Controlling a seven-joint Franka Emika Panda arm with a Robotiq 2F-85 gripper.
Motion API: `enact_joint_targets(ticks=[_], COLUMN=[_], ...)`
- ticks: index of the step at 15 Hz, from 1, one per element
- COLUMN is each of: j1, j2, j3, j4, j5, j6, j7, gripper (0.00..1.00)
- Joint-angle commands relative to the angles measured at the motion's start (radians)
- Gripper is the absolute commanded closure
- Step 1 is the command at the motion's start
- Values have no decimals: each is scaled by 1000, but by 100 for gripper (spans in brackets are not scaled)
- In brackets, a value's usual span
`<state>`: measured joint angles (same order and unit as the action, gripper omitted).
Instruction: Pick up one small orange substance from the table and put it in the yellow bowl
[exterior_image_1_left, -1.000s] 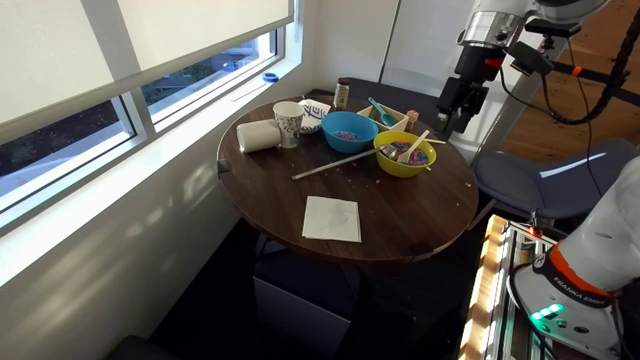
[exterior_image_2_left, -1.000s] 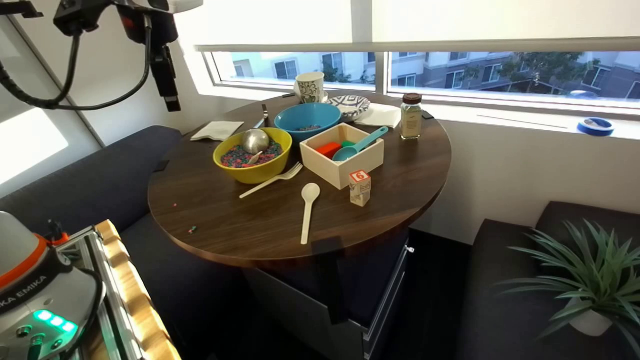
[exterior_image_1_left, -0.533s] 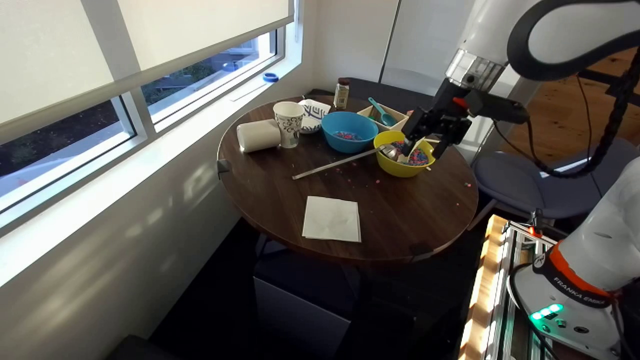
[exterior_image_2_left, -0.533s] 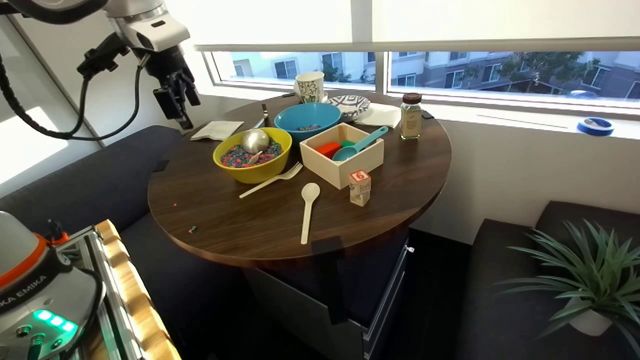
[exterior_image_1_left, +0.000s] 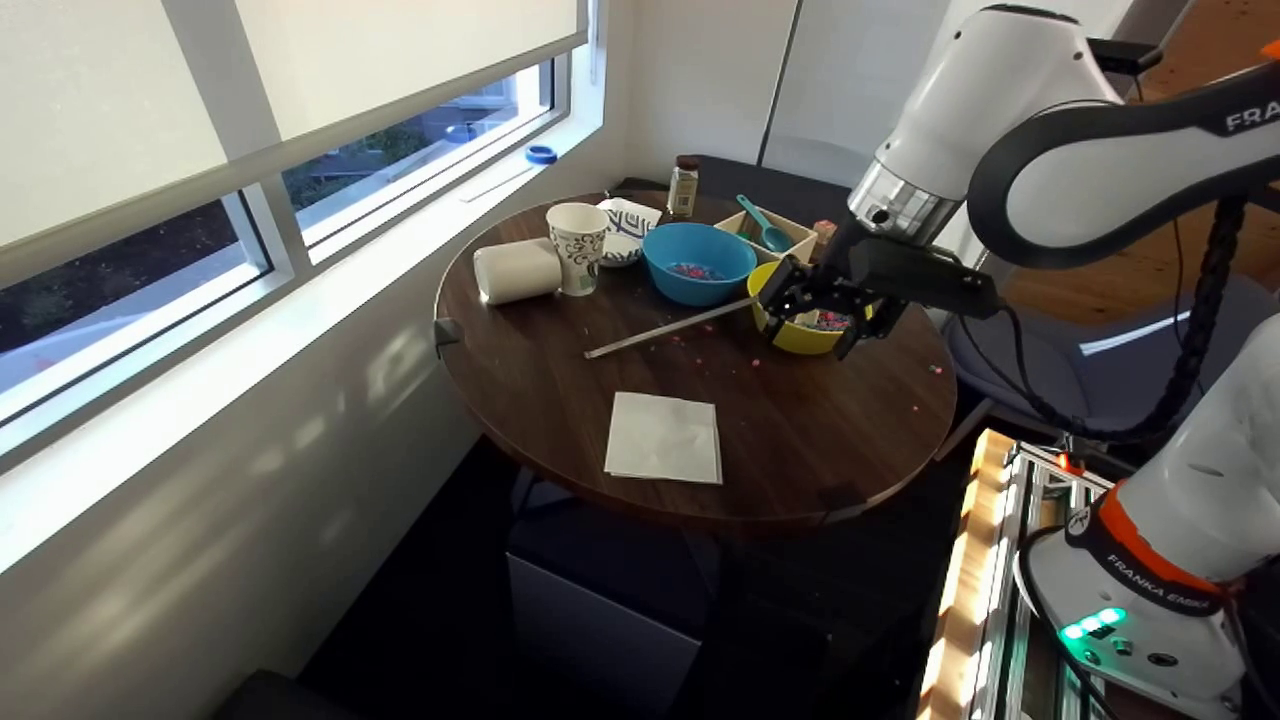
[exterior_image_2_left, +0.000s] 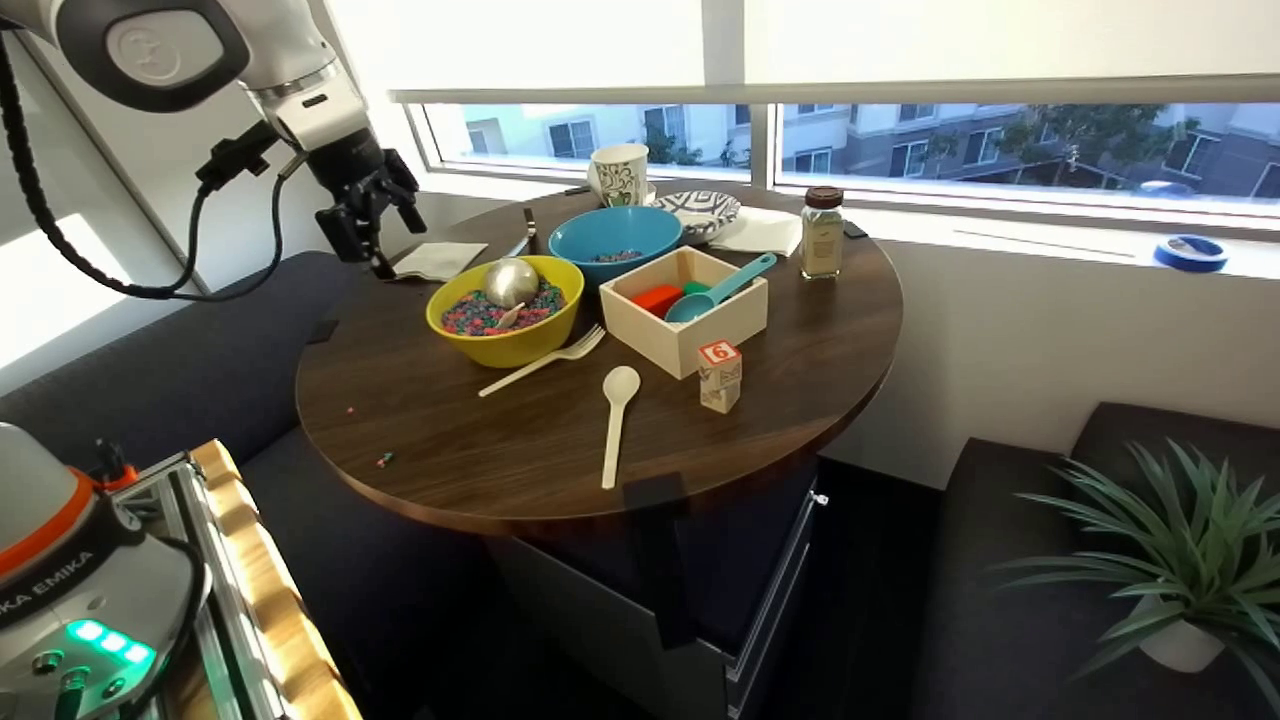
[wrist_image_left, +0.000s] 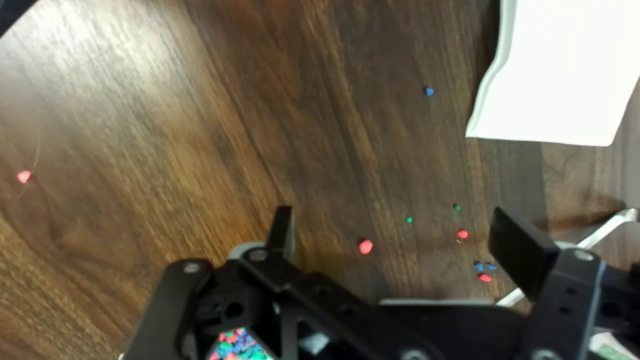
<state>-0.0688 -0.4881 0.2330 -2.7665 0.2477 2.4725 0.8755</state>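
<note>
Taking up the middle of both exterior views is the round dark brown worktop (exterior_image_1_left: 800, 440). Above it hangs the black gripper (wrist_image_left: 392, 230), its jaws spread wide apart as the wrist view shows. Next come the yellow bowl (exterior_image_2_left: 505, 350), holding a heap of coloured bits (exterior_image_2_left: 475, 315), and the blue bowl (exterior_image_1_left: 690, 288) just beside it. A folded white napkin (exterior_image_1_left: 663, 440) lies flat near the edge. The metal ladle (exterior_image_2_left: 511, 283) rests with its head in the yellow bowl, and a pale fork (exterior_image_2_left: 540, 365) lies close by on the worktop. Smallest of all, an orange-red bit (wrist_image_left: 365, 246) lies on the worktop, seen between the jaws in the wrist view; other orange-red bits (wrist_image_left: 462, 234), green bits (wrist_image_left: 409, 220) and blue bits (wrist_image_left: 429, 91) are scattered around; which one the task means, I cannot tell
</note>
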Motion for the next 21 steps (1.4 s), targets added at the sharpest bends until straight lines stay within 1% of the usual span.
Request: enact_joint_targets(ticks=[1,5,7,10,14,19,20,21], j1=[-11,-17,-19,-32,-34,-30,-29,-27], j2=[89,148,173,203,251,312,322,333], j3=[16,10,6,17,22,10,7,4], j4=[1,9,27,42,76,125,133,141], j5=[-37,-95,-133,-222,-341,-489,-520,-551], j6=[63,88,83,102,100,95,94,95], j7=[122,214,254,328,413,515,535,554], gripper=[0,0,0,0,0,0,4,18])
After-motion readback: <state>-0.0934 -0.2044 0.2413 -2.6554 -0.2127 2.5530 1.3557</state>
